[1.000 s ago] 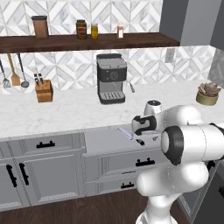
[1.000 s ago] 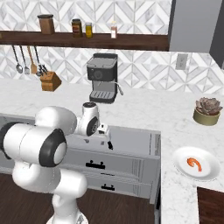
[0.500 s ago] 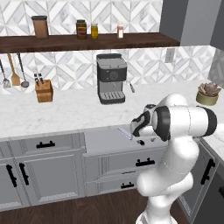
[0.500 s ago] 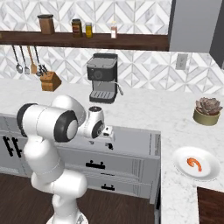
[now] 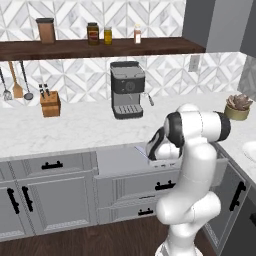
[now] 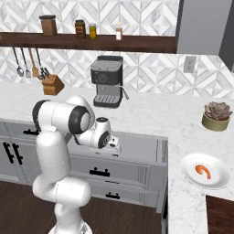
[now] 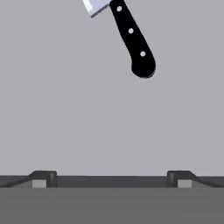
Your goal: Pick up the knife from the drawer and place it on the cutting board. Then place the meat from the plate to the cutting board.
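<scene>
**Gripper over open drawer, knife not yet grasped**

Basically no readable writing anywhere: the shelf jars [image 5: 93, 33] and the coffee machine [image 5: 127, 89] carry no legible labels or brand marks at this resolution.

The knife [image 7: 131, 37] lies flat on the grey floor of the drawer [image 5: 120, 160], which is pulled out from under the counter. In the hand view its black handle with three pale rivets runs diagonally, butt end toward the lower right, and only a corner of the broad silver blade shows at the top edge. The gripper [image 7: 111, 177] hovers above the drawer floor with its jaws spread wide and nothing between them; the knife sits well beyond the fingertips [image 7: 43, 178], not touching. From the right base view the gripper [image 6: 114, 144] hangs over the drawer interior [image 6: 137, 146], pointing downward.

The plate [image 6: 204, 170] rests on the marble counter to the right, with the meat [image 6: 203, 170], a curled orange-red piece, near its middle. The dark reddish-brown corner at the bottom right is probably the cutting board [image 6: 221, 217], just beside the plate, mostly cut off.

Around: knife block [image 5: 50, 102] and hanging utensils [image 5: 15, 85] at left, succulent pot [image 6: 216, 117] at right. Nothing lies between gripper and knife.
</scene>
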